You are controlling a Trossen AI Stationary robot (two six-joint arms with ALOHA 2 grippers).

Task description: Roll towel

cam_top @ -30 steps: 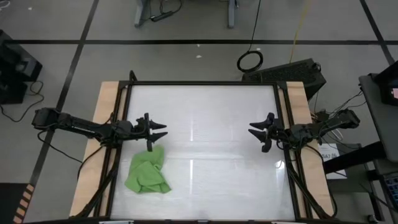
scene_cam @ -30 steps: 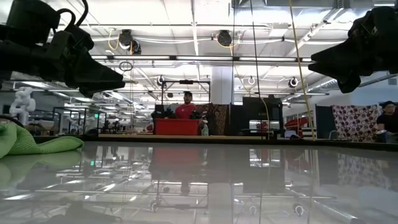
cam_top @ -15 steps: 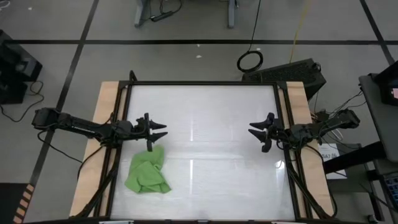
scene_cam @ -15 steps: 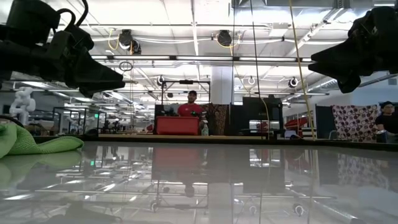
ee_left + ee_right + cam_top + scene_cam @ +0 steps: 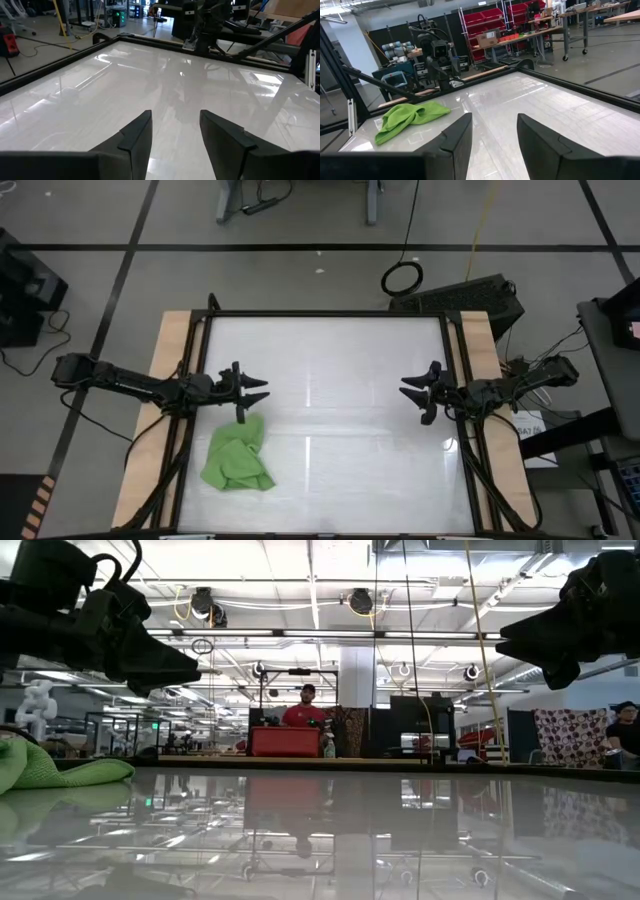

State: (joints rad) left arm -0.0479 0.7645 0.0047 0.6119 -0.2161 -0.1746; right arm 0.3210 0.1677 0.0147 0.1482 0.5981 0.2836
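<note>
The lime-green towel (image 5: 238, 455) lies crumpled in a loose heap on the white table, near its left and near edges; it also shows in the low view (image 5: 45, 768) and in the right wrist view (image 5: 407, 118). My left gripper (image 5: 262, 390) hovers open above the table just beyond the towel's far end, touching nothing; its fingers show apart in the left wrist view (image 5: 175, 132). My right gripper (image 5: 406, 392) hovers open at the table's right side, far from the towel; it also shows in its own wrist view (image 5: 492, 132).
The table has a dark raised frame (image 5: 325, 314) around the white top and wooden side strips (image 5: 168, 380). Bare tabletop (image 5: 340, 420) lies between the two grippers. A person in red (image 5: 303, 712) stands far behind the table in the room.
</note>
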